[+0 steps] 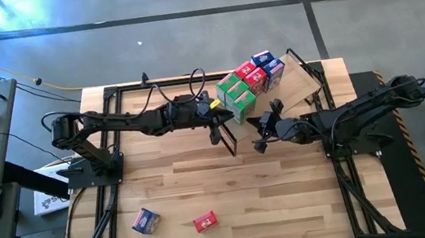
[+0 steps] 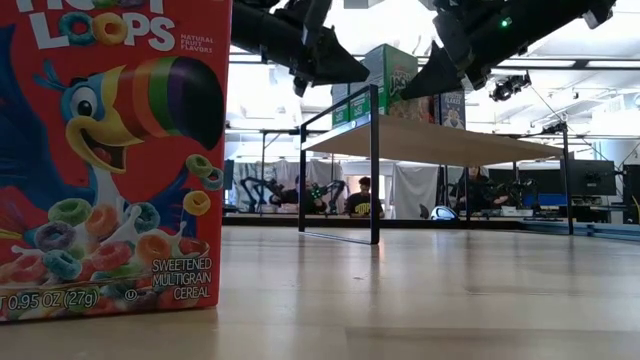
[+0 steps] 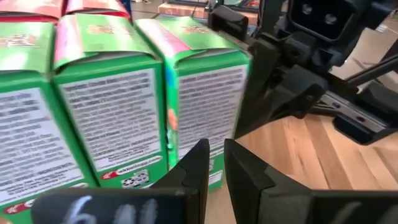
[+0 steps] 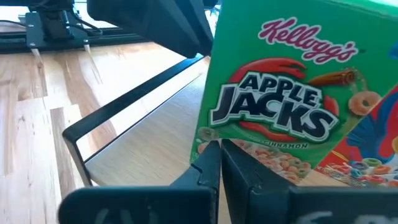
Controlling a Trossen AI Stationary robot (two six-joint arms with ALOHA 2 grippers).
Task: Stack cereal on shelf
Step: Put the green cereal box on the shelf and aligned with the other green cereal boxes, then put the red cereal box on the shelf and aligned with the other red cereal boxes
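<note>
The shelf [image 1: 300, 83], a tilted wooden board on a black wire frame, stands at the far right and carries rows of green [image 1: 236, 95], red [image 1: 252, 74] and blue [image 1: 269, 64] cereal boxes. My left gripper [image 1: 225, 120] is shut, its tips close against the side panel of the end green box [image 3: 205, 93]. My right gripper [image 1: 263, 129] is shut too, its tips [image 4: 221, 155] at the lower corner of that box's Apple Jacks front [image 4: 280, 106]. A loose blue box [image 1: 145, 220] and a loose red box [image 1: 205, 221] lie on the near tabletop. My left gripper's shut fingers [image 3: 193, 165] stand level at the lower edge of the end green box's side panel [image 3: 202, 140]; whether they touch it cannot be told. My right gripper's shut fingers [image 4: 208, 165] stand at the lower left corner of the box's front [image 4: 208, 134]; whether they touch it cannot be told.
The shelf's black wire frame [image 4: 124, 112] runs just beside my right gripper, and a leg of it [image 1: 228, 140] stands between the two grippers. In the low view the red Froot Loops box [image 2: 110, 150] fills the left foreground. Bare tabletop [image 1: 289, 199] spreads across the near half.
</note>
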